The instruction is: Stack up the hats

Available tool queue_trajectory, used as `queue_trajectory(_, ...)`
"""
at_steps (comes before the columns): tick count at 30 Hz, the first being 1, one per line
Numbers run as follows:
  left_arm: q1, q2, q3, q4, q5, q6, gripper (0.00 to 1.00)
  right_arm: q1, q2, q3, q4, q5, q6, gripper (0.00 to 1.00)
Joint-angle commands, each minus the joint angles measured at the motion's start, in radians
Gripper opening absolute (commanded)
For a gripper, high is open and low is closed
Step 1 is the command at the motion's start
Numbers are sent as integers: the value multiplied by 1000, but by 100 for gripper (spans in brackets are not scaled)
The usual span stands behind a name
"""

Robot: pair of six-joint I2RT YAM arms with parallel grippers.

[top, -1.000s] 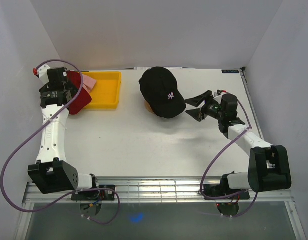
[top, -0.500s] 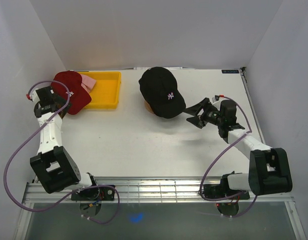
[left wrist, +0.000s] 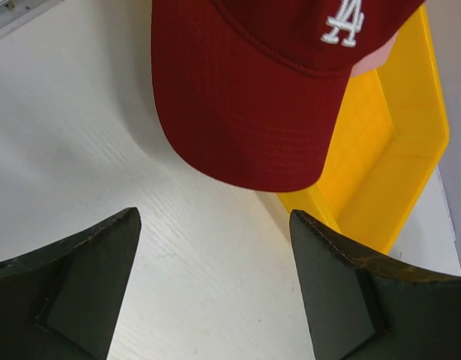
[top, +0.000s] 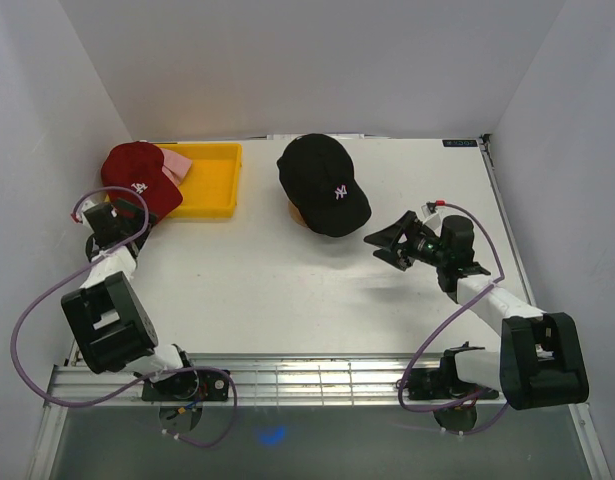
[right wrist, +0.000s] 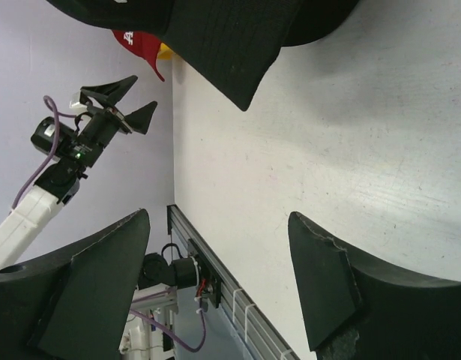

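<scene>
A red hat (top: 137,180) with a white logo lies over the left end of the yellow tray, on top of a pink hat (top: 173,164). In the left wrist view the red hat's brim (left wrist: 245,112) hangs just ahead of my left gripper (left wrist: 214,217), which is open and empty over bare table. From above, that left gripper (top: 120,207) sits just near of the red hat. A black hat (top: 322,185) rests on a wooden stand (top: 301,219) at the table's middle back. My right gripper (top: 384,248) is open and empty, right of and near the black hat's brim (right wrist: 230,45).
The yellow tray (top: 212,180) stands at the back left, its wall (left wrist: 387,172) right of my left fingers. White walls close in the table on the left, back and right. A metal rail (top: 317,378) runs along the near edge.
My left arm has drawn back toward the near edge, uncovering the red hat, and its jaws have widened. My right gripper has backed a little away from the black hat's brim.
</scene>
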Motion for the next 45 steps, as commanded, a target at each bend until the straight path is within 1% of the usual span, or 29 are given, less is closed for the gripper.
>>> queue_trajectory(1,37,60,-24,163,68,-15,91,3,-20,-8,63,-25,-58,80)
queue_trajectory(2,43,72,-28,182,78,-21,92,3,-18,-11,64,-24,-66,80)
queue_trajectory(3,49,81,-34,226,94,-22,98,3,-16,-12,78,-25,-69,81)
queue_trajectory(7,66,144,-28,326,166,-36,98,3,-9,-23,112,-31,-87,81)
queue_trajectory(10,71,198,-1,352,169,-50,98,3,2,-28,110,-24,-109,81)
queue_trajectory(14,79,267,22,386,173,-68,98,3,14,-54,167,-22,-93,81)
queue_trajectory(18,82,328,27,464,210,-110,98,3,20,-66,182,-21,-96,80)
queue_trajectory(23,88,335,36,509,219,-154,98,3,-15,-75,162,7,-112,79)
queue_trajectory(25,88,324,39,510,220,-153,95,3,-21,-72,159,12,-112,79)
queue_trajectory(29,91,312,47,509,215,-139,80,3,-21,-69,159,12,-110,77)
queue_trajectory(30,92,312,48,509,213,-137,75,3,-24,-69,159,13,-110,76)
queue_trajectory(31,94,313,52,507,212,-137,65,3,-26,-71,161,13,-112,75)
queue_trajectory(33,97,319,59,507,210,-139,56,3,-30,-77,161,18,-115,75)
queue_trajectory(34,97,321,61,507,212,-137,48,3,-30,-80,161,18,-115,75)
queue_trajectory(36,97,325,64,507,218,-140,45,3,-29,-83,162,19,-115,74)
queue_trajectory(37,97,324,64,507,219,-140,40,4,-27,-84,164,19,-112,74)
queue_trajectory(40,97,308,68,506,229,-136,38,4,-26,-84,167,18,-110,74)
queue_trajectory(43,97,286,78,495,233,-127,28,4,-29,-83,167,19,-109,74)
queue_trajectory(44,97,281,81,487,236,-124,22,6,-30,-83,167,19,-107,74)
queue_trajectory(45,97,270,88,481,241,-122,19,6,-36,-83,165,19,-106,74)
